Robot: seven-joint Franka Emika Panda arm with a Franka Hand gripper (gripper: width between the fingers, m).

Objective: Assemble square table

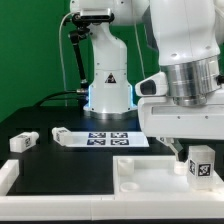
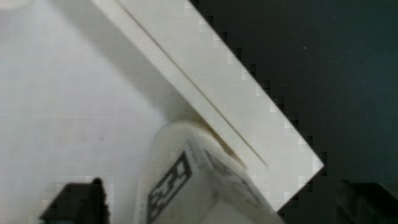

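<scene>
the square top (image 1: 150, 188) looks like smooth white plastic with a dull sheen, its raised rim (image 2: 222, 95) the same. the leg (image 1: 201, 165) is white plastic too, carrying a matt black-and-white printed tag. the bench (image 1: 70, 158) is matt black. the arm shell (image 1: 185, 40) is glossy white plastic; the backdrop (image 1: 30, 60) looks like matt green cloth.

the arm (image 1: 190, 40) is glossy white and rounded, with a ribbed grey collar (image 1: 192, 80) near the wrist. its base (image 1: 115, 55) carries a black triangle sticker (image 1: 108, 78) and glows pale blue low down. black cables (image 1: 72, 50) hang beside it. the gripper (image 2: 219, 203) has dark fingertips (image 2: 75, 203).
</scene>
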